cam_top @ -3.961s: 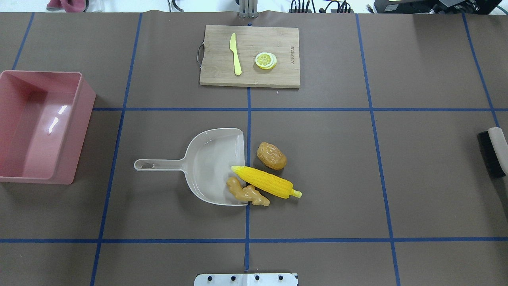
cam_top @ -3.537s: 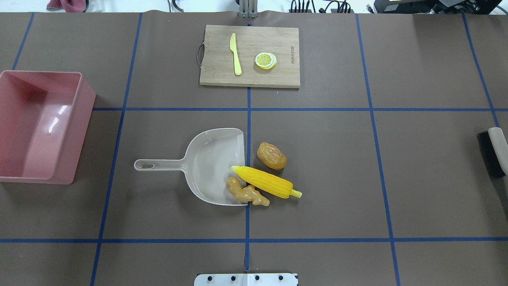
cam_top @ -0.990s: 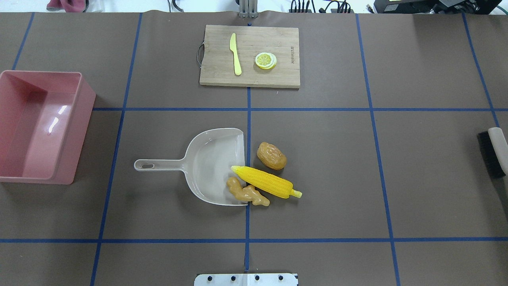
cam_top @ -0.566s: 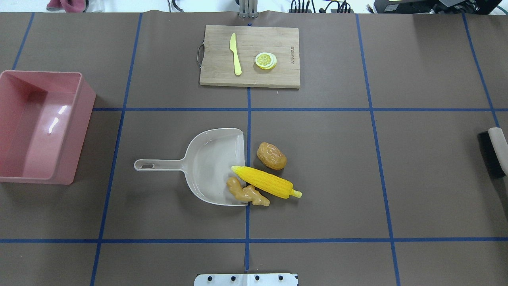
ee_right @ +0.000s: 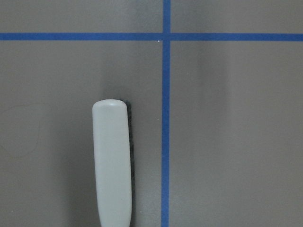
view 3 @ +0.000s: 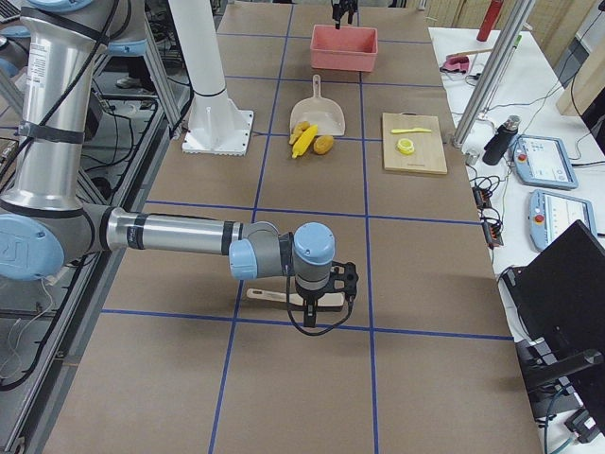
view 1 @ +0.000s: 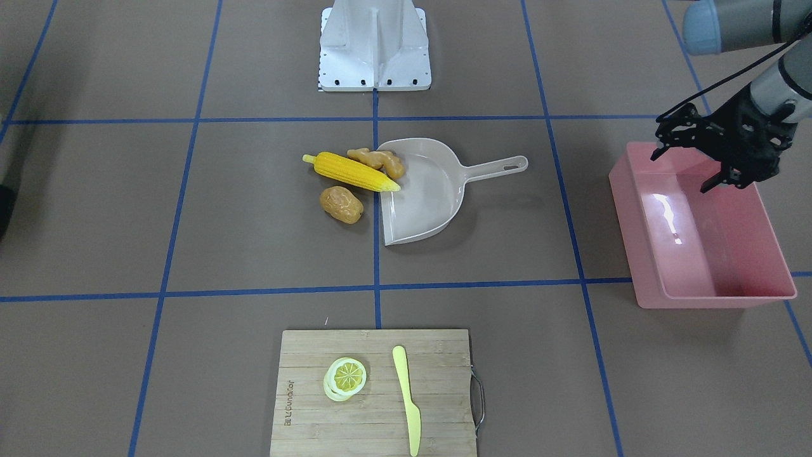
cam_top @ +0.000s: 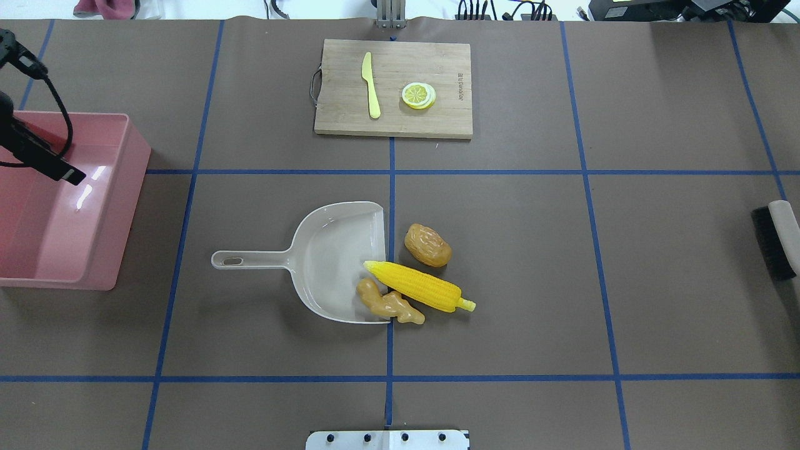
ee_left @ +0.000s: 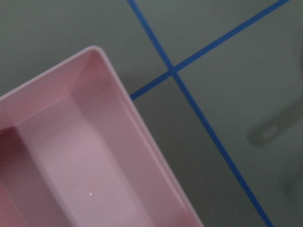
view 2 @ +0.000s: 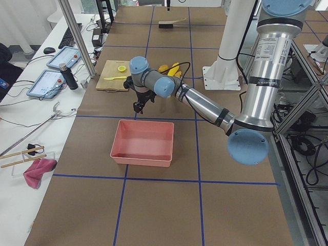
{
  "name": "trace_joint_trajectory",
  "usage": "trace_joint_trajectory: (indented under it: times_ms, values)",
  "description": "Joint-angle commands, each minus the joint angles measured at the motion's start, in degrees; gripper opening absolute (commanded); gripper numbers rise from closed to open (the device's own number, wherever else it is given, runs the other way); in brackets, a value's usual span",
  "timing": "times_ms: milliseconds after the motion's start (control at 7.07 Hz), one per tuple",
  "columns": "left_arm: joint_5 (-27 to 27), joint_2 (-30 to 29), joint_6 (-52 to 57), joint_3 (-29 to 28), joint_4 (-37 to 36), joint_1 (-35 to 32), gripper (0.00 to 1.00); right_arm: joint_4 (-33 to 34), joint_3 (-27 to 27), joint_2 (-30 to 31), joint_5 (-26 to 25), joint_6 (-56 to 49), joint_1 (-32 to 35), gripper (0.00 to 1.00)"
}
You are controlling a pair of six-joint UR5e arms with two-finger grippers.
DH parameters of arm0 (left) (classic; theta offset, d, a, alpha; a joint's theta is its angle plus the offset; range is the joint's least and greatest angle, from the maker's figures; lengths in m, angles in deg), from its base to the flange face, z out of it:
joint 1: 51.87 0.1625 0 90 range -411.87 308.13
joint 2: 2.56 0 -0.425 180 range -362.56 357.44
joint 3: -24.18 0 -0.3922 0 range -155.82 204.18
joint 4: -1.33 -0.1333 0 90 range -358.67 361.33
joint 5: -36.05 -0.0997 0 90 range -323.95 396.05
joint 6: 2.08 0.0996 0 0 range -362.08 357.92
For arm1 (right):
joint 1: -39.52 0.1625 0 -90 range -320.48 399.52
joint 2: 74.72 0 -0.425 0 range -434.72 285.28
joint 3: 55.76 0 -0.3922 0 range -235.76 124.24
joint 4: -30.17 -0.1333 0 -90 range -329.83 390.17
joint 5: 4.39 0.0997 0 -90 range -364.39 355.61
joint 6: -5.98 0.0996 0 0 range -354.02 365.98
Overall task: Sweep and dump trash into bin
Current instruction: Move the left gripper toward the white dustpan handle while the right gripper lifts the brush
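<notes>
Barely begun: mid-counter [cam_top: 562, 281], the corn cob [cam_top: 417, 286], ginger root [cam_top: 387, 303] and potato [cam_top: 427, 245] lie unswept at the lip of the dustpan [cam_top: 331, 250]. At the right edge the right gripper [view 3: 321, 305] hovers over the brush [cam_top: 775, 240], and its fingers are apart. At the left edge the left gripper [view 1: 691, 162], fingers apart, hangs above the empty bin [cam_top: 128, 206]. Bare counter separates dustpan and bin.

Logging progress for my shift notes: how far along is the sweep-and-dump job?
Done: nothing; the bin is empty. In hand: left gripper open over the bin, right gripper above the brush. Left: sweep corn, ginger, potato into the dustpan, then dump.
</notes>
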Motion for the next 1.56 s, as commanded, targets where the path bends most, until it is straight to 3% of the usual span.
trace_joint_trajectory:
  times_ms: [0, 283, 424, 566, 707, 849, 1415]
  values:
    - [-1.86, -1.62, 0.69, -0.23, 0.97, 2.22, 0.99, -3.59, 0.09, -1.64, -1.28, 10.29, -7.46, 1.0]
    - [-1.52, -2.07, 0.69, -0.23, 2.73, 2.84, 0.99, -6.87, 0.52, 0.02, -1.37, 12.02, -9.16, 1.0]
    - [-1.52, -1.98, 0.78, -1.19, 5.26, 3.97, 0.99, -8.09, 4.36, 0.03, -0.59, 11.76, -9.33, 1.0]
    - [-1.34, -2.15, 3.22, -1.63, 5.98, 7.29, 0.99, -14.54, 5.26, 2.21, -0.84, 12.28, -10.99, 1.0]
    - [-1.17, -1.46, 6.55, -1.11, 9.29, 7.85, 0.99, -16.78, 5.71, 2.66, -0.32, 15.33, -12.4, 1.0]
    - [-1.17, 0.64, 6.67, -0.76, 16.37, 7.94, 0.99, -18.81, 4.84, 3.1, 0.03, 21.8, -14.32, 1.0]
    - [-1.17, 0.22, 7.11, 0.82, 17.24, 10.14, 0.99, -20.67, 0.19, 10.64, -2.16, 22.83, -21.37, 0.98]
